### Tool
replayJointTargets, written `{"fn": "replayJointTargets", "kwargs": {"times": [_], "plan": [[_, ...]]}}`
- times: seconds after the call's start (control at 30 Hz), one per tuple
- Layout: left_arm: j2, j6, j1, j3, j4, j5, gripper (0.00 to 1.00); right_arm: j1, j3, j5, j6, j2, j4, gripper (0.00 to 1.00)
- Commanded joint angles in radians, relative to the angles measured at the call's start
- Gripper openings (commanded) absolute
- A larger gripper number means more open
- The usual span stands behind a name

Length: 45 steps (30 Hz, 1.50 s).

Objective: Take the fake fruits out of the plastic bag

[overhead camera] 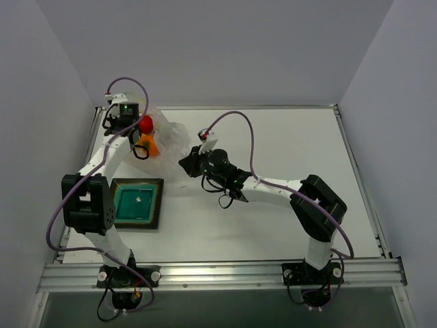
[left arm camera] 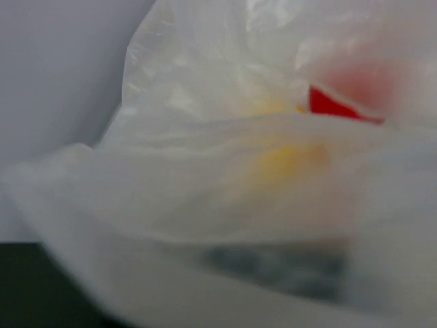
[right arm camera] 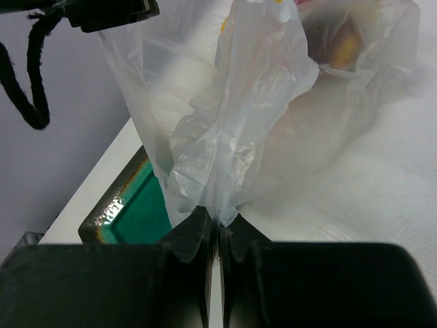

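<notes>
The plastic bag [overhead camera: 172, 140] lies crumpled at the far left of the table. A red round fruit [overhead camera: 145, 124] and an orange fruit [overhead camera: 151, 146] show at its left end, right by my left gripper [overhead camera: 140, 139]. In the left wrist view the bag film [left arm camera: 205, 191] fills the frame and hides the jaws. A red patch [left arm camera: 336, 104] and a yellow blur [left arm camera: 287, 157] show there. My right gripper [overhead camera: 188, 164] is shut on a bunched fold of the bag [right arm camera: 232, 123], its fingertips [right arm camera: 220, 222] pinching the film. A yellowish fruit [right arm camera: 345, 44] shows inside the bag.
A green square tray [overhead camera: 116, 186] with a dark rim sits at the front left, just below the bag; it also shows in the right wrist view [right arm camera: 102, 212]. The grey wall stands close behind the left gripper. The table's left edge runs beside the tray.
</notes>
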Motion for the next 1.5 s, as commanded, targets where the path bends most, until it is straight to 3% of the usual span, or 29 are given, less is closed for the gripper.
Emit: {"fn": "replayJointTargets", "kwargs": {"times": [0.0, 0.07, 0.3, 0.43, 0.6, 0.77, 0.9, 1.13, 1.47], "plan": [[-0.026, -0.073, 0.034, 0.079, -0.173, -0.014, 0.02, 0.03, 0.009, 0.029, 0.018, -0.025, 0.019, 0.0], [-0.037, -0.105, 0.025, 0.078, -0.2, 0.011, 0.02, 0.051, 0.012, 0.041, 0.016, -0.02, 0.016, 0.0], [-0.233, -0.314, 0.007, -0.18, -0.134, 0.294, 0.08, 0.081, -0.027, 0.107, 0.024, -0.019, -0.004, 0.0], [-0.301, -0.391, -0.009, -0.304, -0.053, 0.335, 0.28, 0.085, -0.053, 0.129, 0.004, -0.022, -0.019, 0.0], [-0.298, -0.428, -0.036, -0.366, 0.091, 0.318, 0.43, 0.087, -0.084, 0.153, -0.001, -0.014, -0.016, 0.0], [-0.133, -0.42, -0.042, -0.263, 0.171, 0.307, 0.46, 0.085, -0.066, 0.146, -0.001, 0.014, -0.008, 0.0], [-0.02, -0.356, -0.038, -0.188, 0.257, 0.324, 0.6, 0.085, -0.043, 0.143, -0.011, 0.032, -0.013, 0.0], [0.105, -0.308, 0.011, -0.087, 0.25, 0.387, 0.8, 0.072, -0.001, 0.127, -0.036, 0.066, -0.016, 0.0], [0.265, -0.253, 0.025, 0.068, 0.147, 0.437, 0.85, -0.014, 0.126, 0.074, -0.036, 0.147, -0.021, 0.0]]}}
